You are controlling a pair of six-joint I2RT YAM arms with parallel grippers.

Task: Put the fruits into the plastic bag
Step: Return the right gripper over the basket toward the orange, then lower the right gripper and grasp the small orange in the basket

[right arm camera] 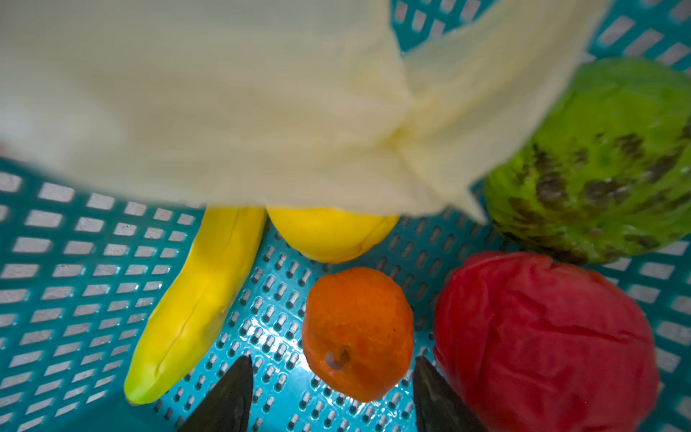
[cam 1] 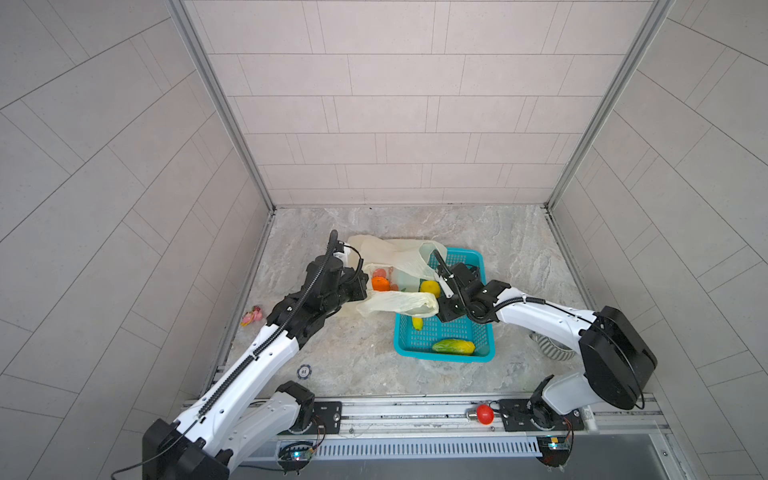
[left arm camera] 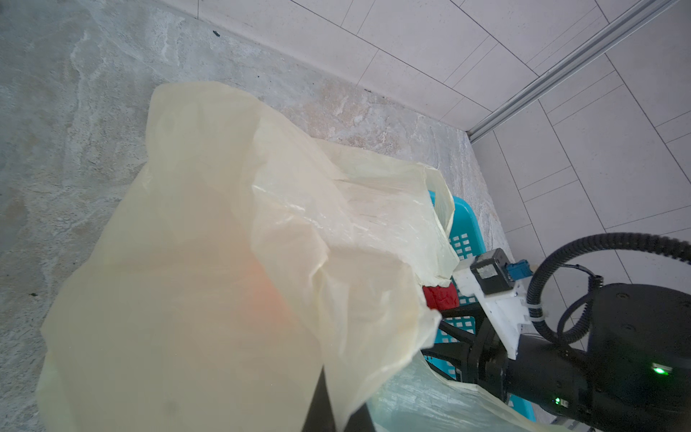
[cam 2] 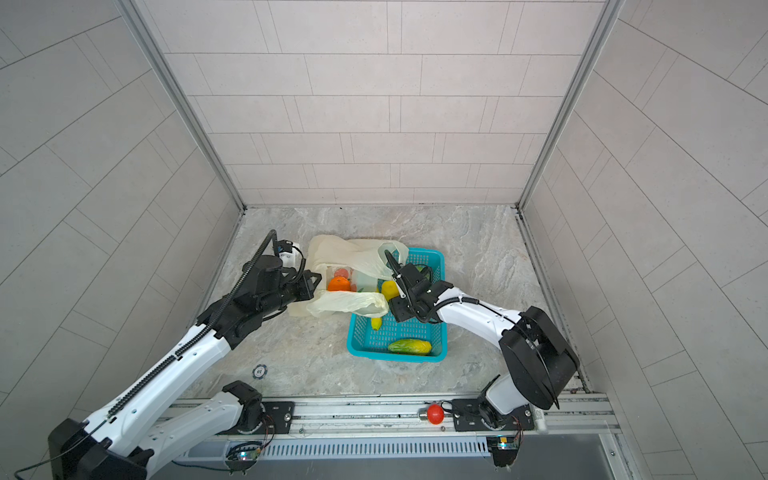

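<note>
The cream plastic bag (cam 1: 395,255) lies open beside the teal basket (cam 1: 482,266), with an orange fruit (cam 1: 380,283) and a red one (cam 1: 379,273) showing in its mouth. My left gripper (left arm camera: 338,411) is shut on the bag's film (left arm camera: 224,262), holding its near edge (cam 1: 399,303) up. My right gripper (right arm camera: 332,396) reaches down into the basket, open, its fingertips (right arm camera: 228,396) on either side of a small orange fruit (right arm camera: 357,333) without gripping it. Around it lie a banana (right arm camera: 194,306), a yellow fruit (right arm camera: 329,235), a red fruit (right arm camera: 542,336) and a green spotted fruit (right arm camera: 605,164). The mango (cam 1: 453,347) rests at the basket's near end.
A pink trinket (cam 1: 252,316) lies by the left wall. A round token (cam 1: 304,370) sits on the floor near the left arm's base. The red knob (cam 1: 484,413) is on the front rail. A striped object (cam 1: 548,345) shows behind the right arm.
</note>
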